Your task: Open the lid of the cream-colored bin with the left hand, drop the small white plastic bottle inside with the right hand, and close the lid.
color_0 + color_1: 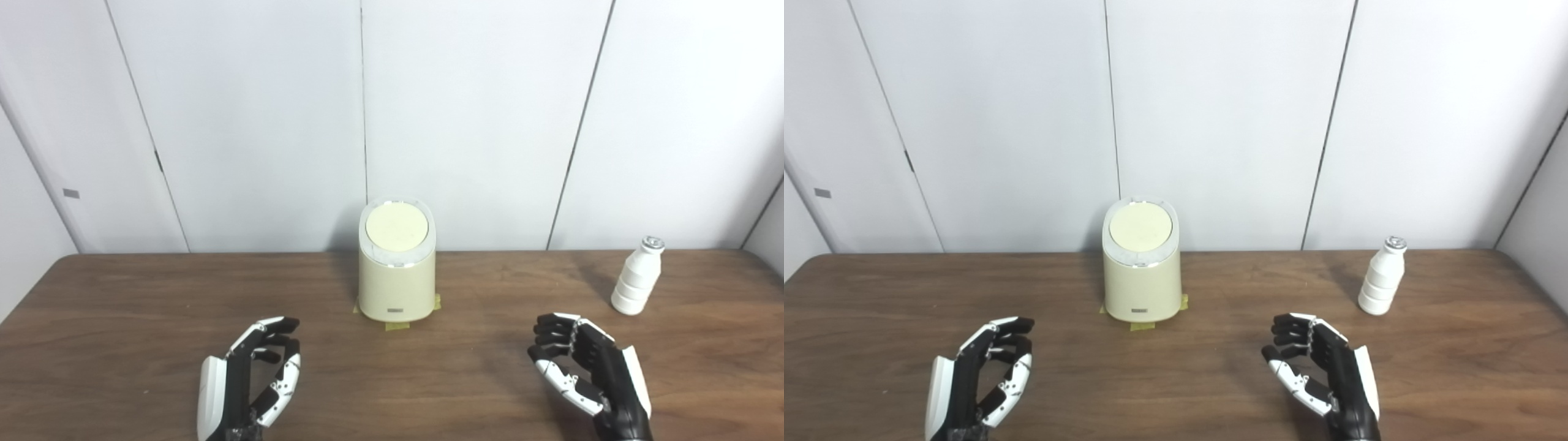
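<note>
Cream bin (pixel 397 278), one; bottle (pixel 637 276), one.

Table (pixel 122 318): dark wood grain, smooth, low sheen. Bin (pixel 397 282): cream plastic, smooth, matt; lid (pixel 397 225) matt with a glossy pale rim. Bottle (pixel 637 278): white plastic, ribbed, slightly glossy. Left hand (pixel 251 380) and right hand (pixel 588 373): glossy black-and-white plastic shells.
</note>
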Robot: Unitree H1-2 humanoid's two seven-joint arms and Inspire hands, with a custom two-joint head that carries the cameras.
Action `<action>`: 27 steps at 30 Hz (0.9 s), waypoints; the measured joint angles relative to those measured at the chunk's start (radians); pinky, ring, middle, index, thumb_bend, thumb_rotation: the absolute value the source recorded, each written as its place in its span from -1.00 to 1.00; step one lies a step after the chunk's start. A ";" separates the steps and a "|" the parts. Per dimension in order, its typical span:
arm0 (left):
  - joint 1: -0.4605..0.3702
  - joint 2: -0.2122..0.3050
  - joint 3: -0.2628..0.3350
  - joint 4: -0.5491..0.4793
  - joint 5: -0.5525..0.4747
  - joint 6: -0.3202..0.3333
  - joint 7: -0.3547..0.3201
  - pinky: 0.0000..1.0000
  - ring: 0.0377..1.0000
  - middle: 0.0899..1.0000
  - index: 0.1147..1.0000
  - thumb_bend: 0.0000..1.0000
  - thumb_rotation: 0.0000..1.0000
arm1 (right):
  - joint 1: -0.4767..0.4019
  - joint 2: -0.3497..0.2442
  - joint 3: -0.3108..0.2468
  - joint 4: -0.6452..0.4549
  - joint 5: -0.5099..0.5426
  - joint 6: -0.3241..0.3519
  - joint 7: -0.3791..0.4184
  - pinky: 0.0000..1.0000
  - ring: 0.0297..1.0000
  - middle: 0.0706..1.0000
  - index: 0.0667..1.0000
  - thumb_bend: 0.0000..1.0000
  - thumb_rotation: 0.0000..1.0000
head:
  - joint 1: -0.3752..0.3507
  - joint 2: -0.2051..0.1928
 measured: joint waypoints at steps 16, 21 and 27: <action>0.000 0.000 0.001 0.000 0.000 0.000 -0.001 0.08 0.27 0.31 0.27 -0.48 -0.23 | -0.001 0.000 0.003 0.000 -0.007 0.001 0.000 0.02 0.17 0.17 0.16 -0.49 -0.60 | -0.002 -0.005; -0.002 0.004 -0.001 -0.004 0.001 0.034 -0.026 0.22 0.40 0.44 0.40 -0.12 0.23 | -0.006 -0.001 0.006 0.006 -0.008 0.000 0.000 0.01 0.16 0.17 0.16 -0.48 -0.59 | -0.006 -0.008; -0.004 0.003 -0.036 -0.029 0.012 0.204 -0.146 0.49 0.61 0.63 0.61 0.45 0.70 | -0.021 -0.001 0.012 0.020 -0.013 0.000 -0.002 0.01 0.14 0.16 0.15 -0.47 -0.72 | -0.005 -0.015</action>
